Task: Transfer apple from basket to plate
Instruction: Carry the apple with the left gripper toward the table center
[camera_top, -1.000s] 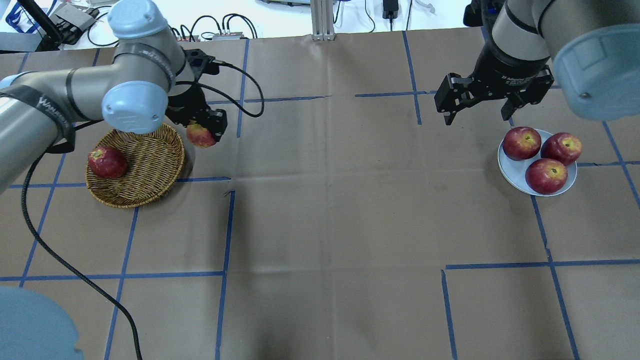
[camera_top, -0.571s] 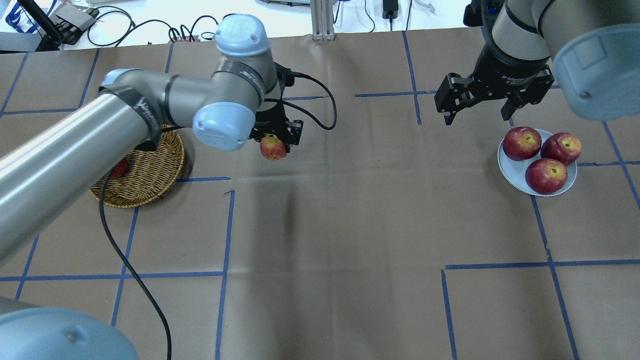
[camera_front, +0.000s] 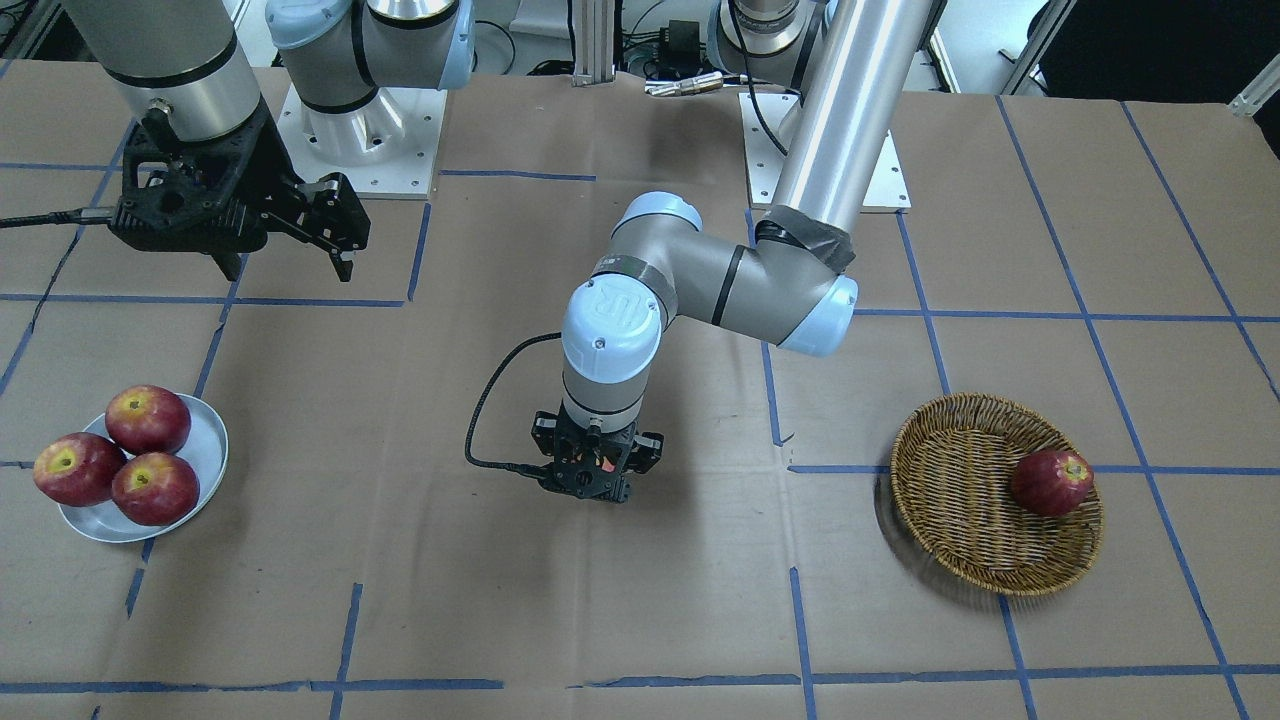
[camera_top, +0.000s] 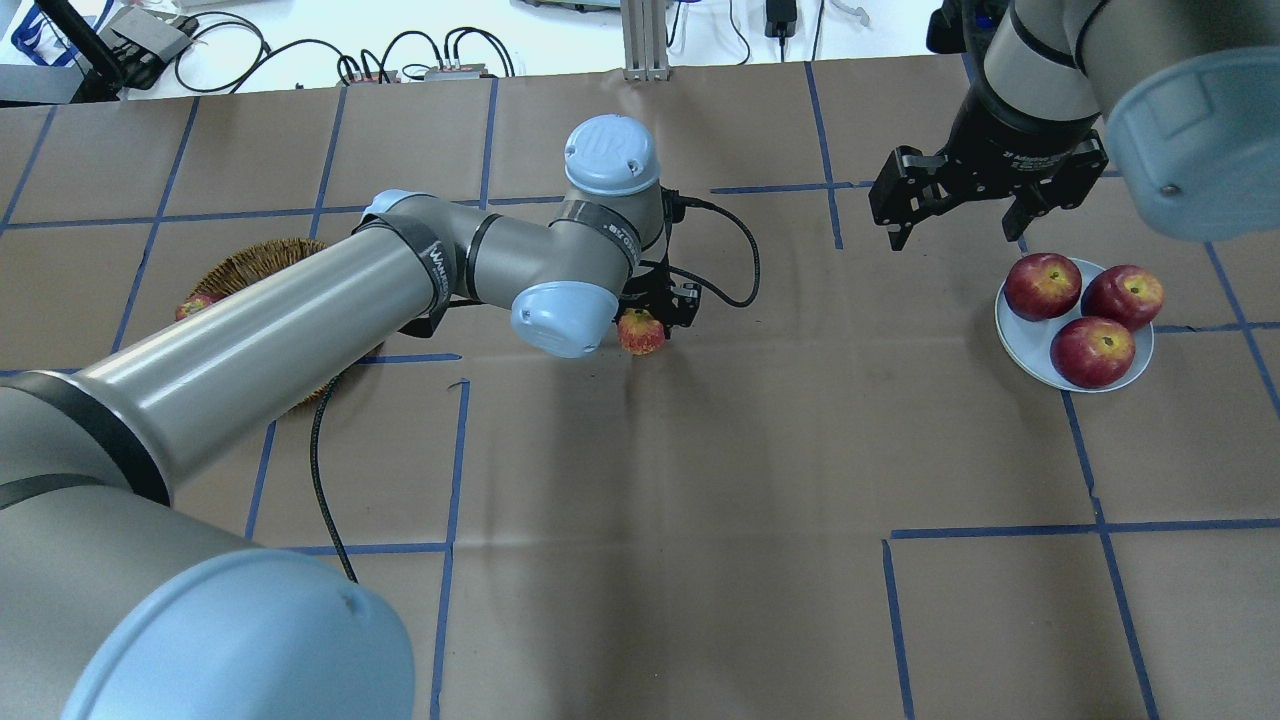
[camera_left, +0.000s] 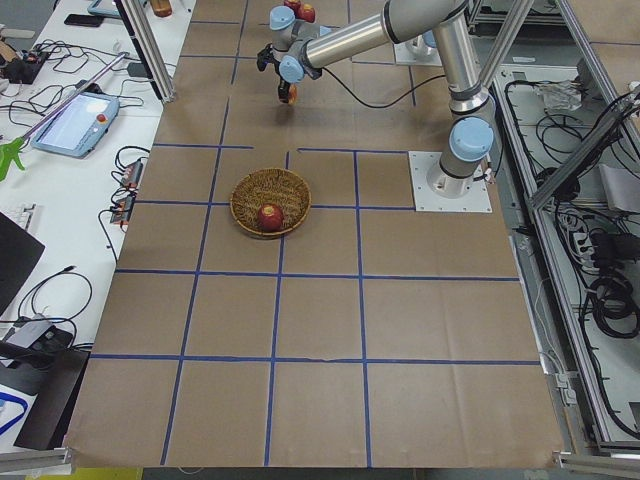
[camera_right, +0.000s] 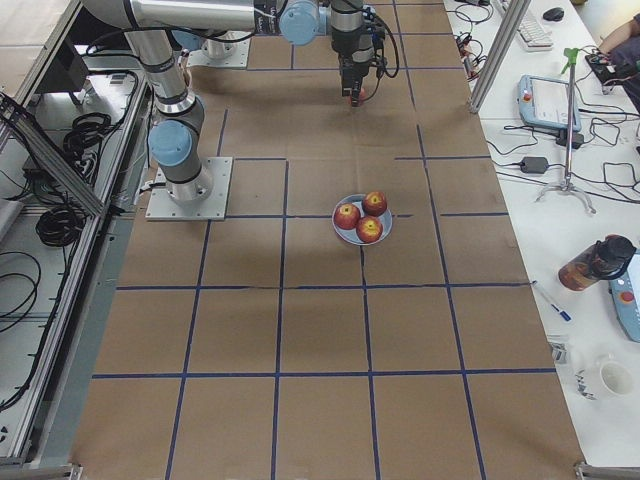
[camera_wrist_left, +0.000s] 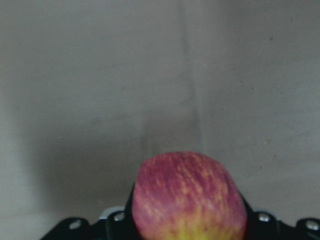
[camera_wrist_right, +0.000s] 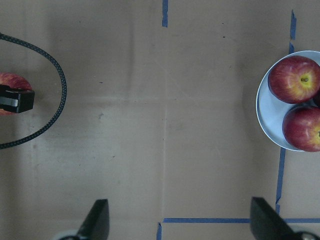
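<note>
We log the table (camera_top: 660, 480): brown paper gridded with blue tape (camera_top: 1000, 531). Directly on it sit the wicker basket (camera_front: 950, 490) toward the robot's left and the plate (camera_front: 208, 450) toward its right, well apart.

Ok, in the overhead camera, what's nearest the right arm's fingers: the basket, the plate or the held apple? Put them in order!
1. plate, close beside the right fingers, on the right side.
2. apple, mid-table, held in the left fingers.
3. basket, far over on the left side.
</note>
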